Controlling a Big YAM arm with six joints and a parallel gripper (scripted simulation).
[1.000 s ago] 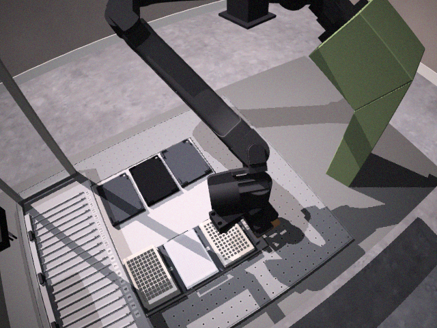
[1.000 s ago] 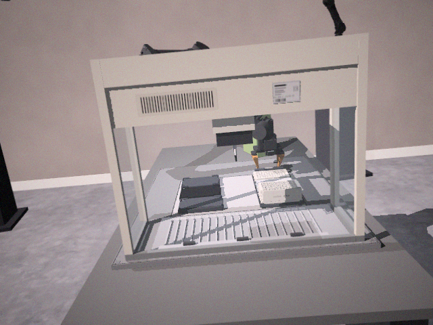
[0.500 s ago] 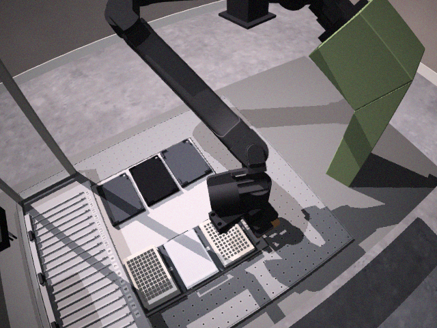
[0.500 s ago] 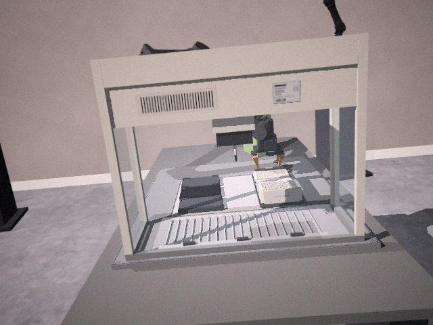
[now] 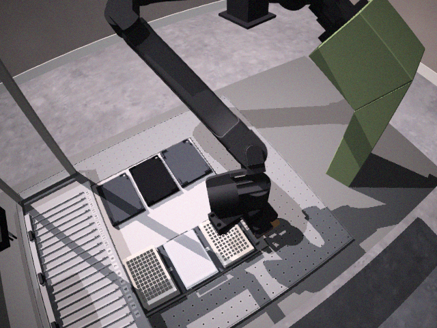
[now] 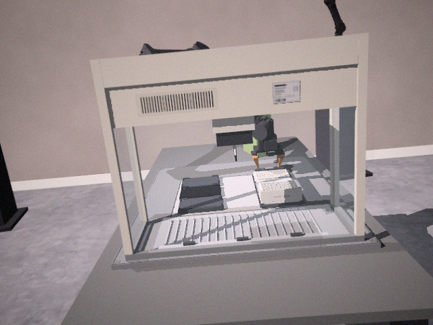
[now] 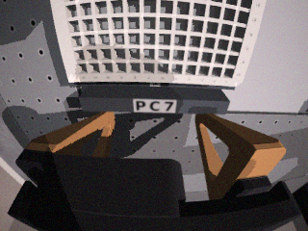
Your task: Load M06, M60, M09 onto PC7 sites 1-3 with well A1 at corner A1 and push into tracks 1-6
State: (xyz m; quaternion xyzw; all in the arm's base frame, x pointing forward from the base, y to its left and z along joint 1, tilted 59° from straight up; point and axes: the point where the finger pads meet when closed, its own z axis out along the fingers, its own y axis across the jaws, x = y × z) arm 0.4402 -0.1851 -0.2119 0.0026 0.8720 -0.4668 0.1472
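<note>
The dark carrier PC7 point(image 5: 197, 261) lies on the apron in front of the rails point(image 5: 75, 264), its far end close to them. It holds a white 96-well plate point(image 5: 227, 241) next to the handle, a smooth white 384-well plate point(image 5: 190, 257) in the middle, and a deep-well block point(image 5: 149, 275) nearest the rails. My gripper point(image 7: 154, 114) is open and empty. Its orange fingers hang low just behind the handle end, which carries the PC7 label point(image 7: 154, 106). It also shows in the exterior view point(image 6: 268, 161), behind the plates point(image 6: 276, 185).
Three dark, empty plate nests point(image 5: 153, 180) lie in a row beside the carrier. The instrument frame point(image 6: 227, 80) spans over the rails point(image 6: 237, 225). A green box point(image 5: 367, 80) stands at the right, off the deck.
</note>
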